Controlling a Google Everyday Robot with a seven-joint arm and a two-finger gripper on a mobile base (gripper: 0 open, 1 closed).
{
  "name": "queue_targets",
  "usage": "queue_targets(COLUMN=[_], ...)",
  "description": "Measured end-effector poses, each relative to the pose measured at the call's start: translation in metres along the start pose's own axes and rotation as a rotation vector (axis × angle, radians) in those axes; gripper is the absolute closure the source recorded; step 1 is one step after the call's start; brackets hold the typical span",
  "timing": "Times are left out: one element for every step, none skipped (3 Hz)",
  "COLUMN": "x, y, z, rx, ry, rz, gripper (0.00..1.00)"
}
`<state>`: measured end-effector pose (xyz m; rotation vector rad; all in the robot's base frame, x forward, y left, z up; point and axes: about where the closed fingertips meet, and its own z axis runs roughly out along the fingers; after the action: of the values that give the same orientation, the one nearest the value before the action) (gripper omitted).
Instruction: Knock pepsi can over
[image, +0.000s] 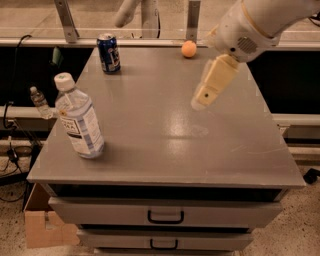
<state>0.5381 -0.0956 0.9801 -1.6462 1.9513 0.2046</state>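
One pepsi can (108, 53) stands upright at the far left corner of the counter (165, 150); likely light, stiff, slick. Push it near the rim. Your hand (201, 98) hovers mid-counter, well apart, holding nothing; how open, I cannot tell.

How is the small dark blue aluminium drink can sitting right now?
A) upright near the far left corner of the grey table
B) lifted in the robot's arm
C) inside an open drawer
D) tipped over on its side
A: the dark blue aluminium drink can stands upright near the grey table's far left corner, well apart from the cream-coloured gripper, which hangs over the table's right half.
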Motion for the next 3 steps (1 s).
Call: queue_targets(x=[-0.064,-0.127,-0.127], y=[-0.023,-0.036,-0.035], z=[0.033,0.047,0.047], rx=[-0.01,-0.031,-0.031], ry=[-0.129,-0.243,-0.243], rz=[-0.001,0.028,0.028], gripper=[0.0,0.0,0.0])
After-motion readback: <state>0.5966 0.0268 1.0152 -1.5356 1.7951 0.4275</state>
